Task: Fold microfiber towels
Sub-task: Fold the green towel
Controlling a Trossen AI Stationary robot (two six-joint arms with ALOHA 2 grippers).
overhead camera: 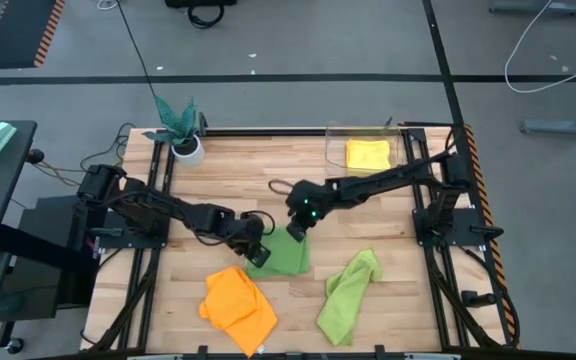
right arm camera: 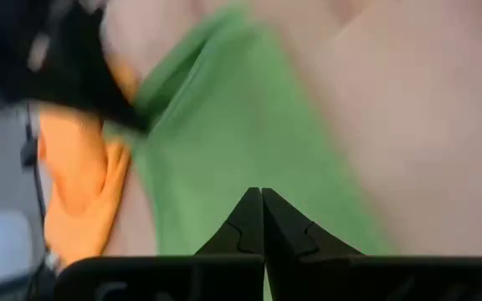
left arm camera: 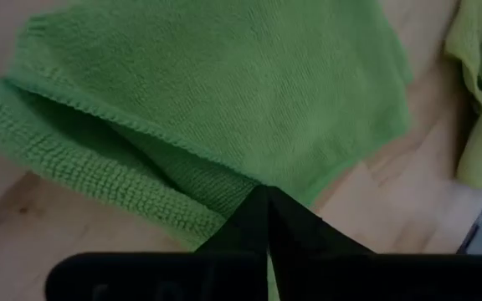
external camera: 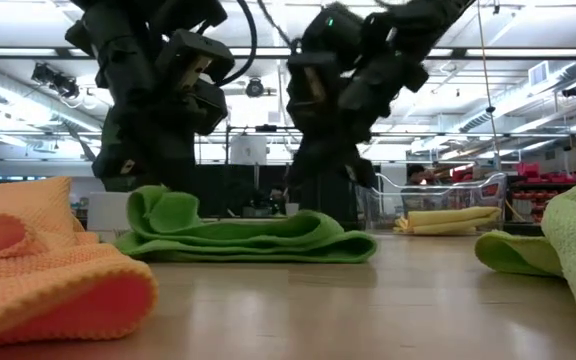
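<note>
At the table's near edge, an orange towel [overhead camera: 239, 307] lies crumpled beside a second lime green towel [overhead camera: 347, 294], loosely bunched and well apart from both arms. Just beyond them, at mid-table, the left gripper is on and the right one above a folded lime green towel [overhead camera: 286, 254] lying flat on the wooden table [overhead camera: 408, 290]. The left gripper [overhead camera: 260, 252], fingers pinched together, grips the towel's left edge; its wrist view shows the closed tips buried in the doubled fold [left arm camera: 141, 176]. The right gripper [overhead camera: 295, 231], fingers likewise pressed tight, moves above the same towel, holding nothing, the green cloth spreading out ahead of its closed tips. Farther back, a yellow towel [overhead camera: 367, 154] rests folded inside a clear container [overhead camera: 332, 150], and a teal potted plant [overhead camera: 182, 130] stands at the far left corner.
</note>
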